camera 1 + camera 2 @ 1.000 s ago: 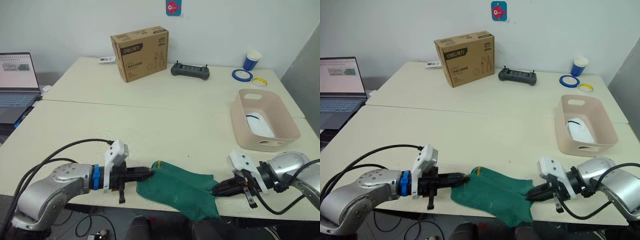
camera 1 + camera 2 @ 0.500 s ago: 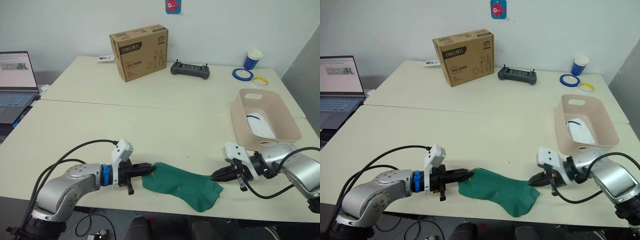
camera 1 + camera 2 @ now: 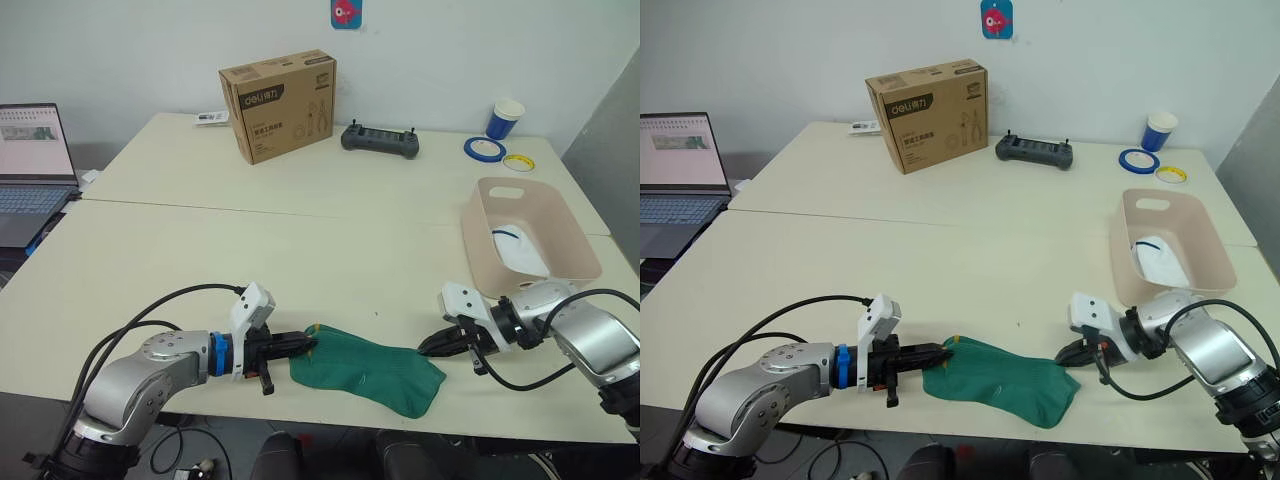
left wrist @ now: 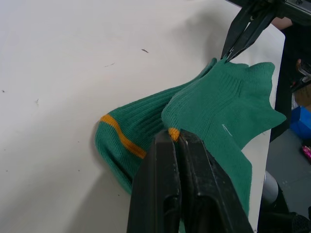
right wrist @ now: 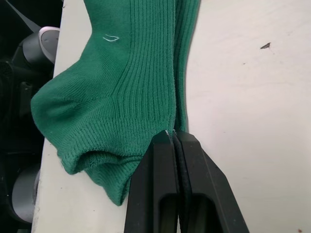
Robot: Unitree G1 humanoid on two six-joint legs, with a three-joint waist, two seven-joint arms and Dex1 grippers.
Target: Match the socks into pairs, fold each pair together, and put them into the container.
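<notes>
Two dark green socks (image 3: 365,365), laid one on the other as a pair, lie flat on the table near its front edge. My left gripper (image 3: 308,345) is shut on the cuff end with the yellow mark (image 4: 171,133). At the opposite end of the pair (image 5: 131,73), my right gripper (image 3: 425,348) is shut on the edges of both socks. Both arms rest low over the tabletop. The container (image 3: 476,238), a pale pink basin, stands at the right, a short way beyond my right gripper. A white sock (image 3: 520,250) with a dark stripe lies inside it.
A brown cardboard box (image 3: 279,104) and a black controller (image 3: 380,140) sit at the back of the table. A blue cup (image 3: 506,119) and two tape rolls (image 3: 484,149) are at the back right. A laptop (image 3: 30,160) is at the far left. The table's front edge runs just in front of the socks.
The green pair hung over the front edge and now lies flat further onto the table. Both grippers came down with it, keeping their hold.
</notes>
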